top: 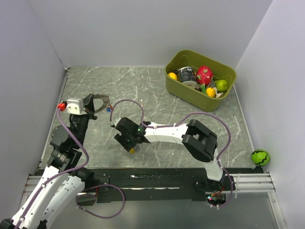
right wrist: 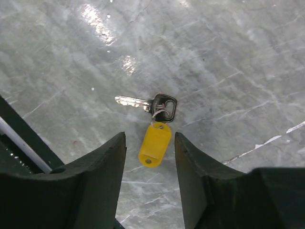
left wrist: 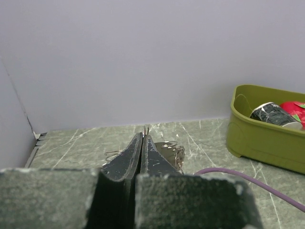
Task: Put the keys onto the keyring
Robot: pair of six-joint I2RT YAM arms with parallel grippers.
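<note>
Dark fingers (right wrist: 102, 162) of the right hand (right wrist: 150, 138) fill the foreground of its wrist view. They are spread apart and grip nothing, poised over a silver key (right wrist: 155, 103) with a yellow tag (right wrist: 155, 143) joined to its head by a small loop. The key lies flat on the bench (top: 157, 86), well left of the olive tub (top: 190, 98) and nearer the arm bases than it, with bare surface all around. Farther left of the tub, close to the side wall, the left hand (top: 92, 105) is pressed together on the keyring (top: 101, 103). Whether the ring touches the bench cannot be told. In the left wrist view the closed fingers hide most of the ring, leaving a few wire arcs and part of its grey metal band showing behind them, and the tub is cut off at the frame's right edge. The tub sits towards the far right corner, holding toy fruit and a dark can. A green striped ball (top: 260, 157) lies nearer than the tub, by the right wall. The bench is grey-green, marbled and glossy, with glare patches, and plain pale walls enclose it on three sides.
</note>
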